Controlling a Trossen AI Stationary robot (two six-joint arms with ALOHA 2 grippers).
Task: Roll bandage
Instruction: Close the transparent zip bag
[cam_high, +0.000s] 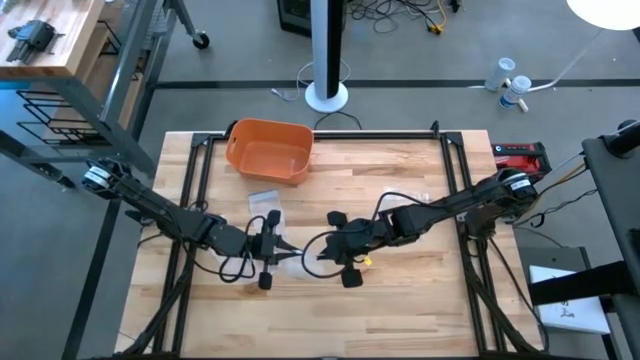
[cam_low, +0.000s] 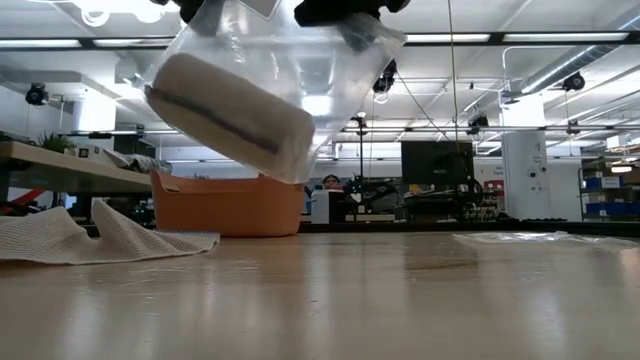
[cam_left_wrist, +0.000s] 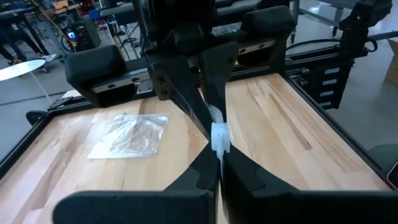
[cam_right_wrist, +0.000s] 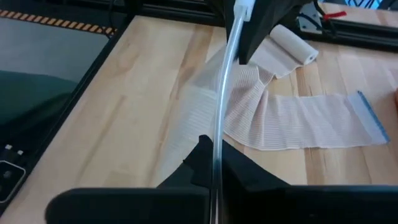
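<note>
The left gripper (cam_high: 277, 249) and the right gripper (cam_high: 335, 250) face each other over the middle of the wooden table (cam_high: 400, 300), each clenched on an edge of a clear plastic bag (cam_low: 300, 90) stretched between them. Both arms reach in low and nearly level from the table's outer sides, their wrists turned so the fingers point toward one another. The low view alone shows what the bag carries: a rolled bandage (cam_low: 225, 115) lies tilted inside it, hanging clear above the tabletop. The left wrist view shows the bag's edge pinched as a thin white strip between that arm's fingers (cam_left_wrist: 239, 171), with the other gripper's dark body just beyond, and an empty clear bag (cam_left_wrist: 132, 134) lying flat on the wood farther off. The right wrist view shows the taut plastic edge running up from its fingers (cam_right_wrist: 245, 171), and beyond it a second bandage (cam_right_wrist: 292, 112), partly unrolled, spread on the table with its rolled end (cam_right_wrist: 292, 43) farther away. An orange tub (cam_high: 268, 150) stands near the table's far edge.
</note>
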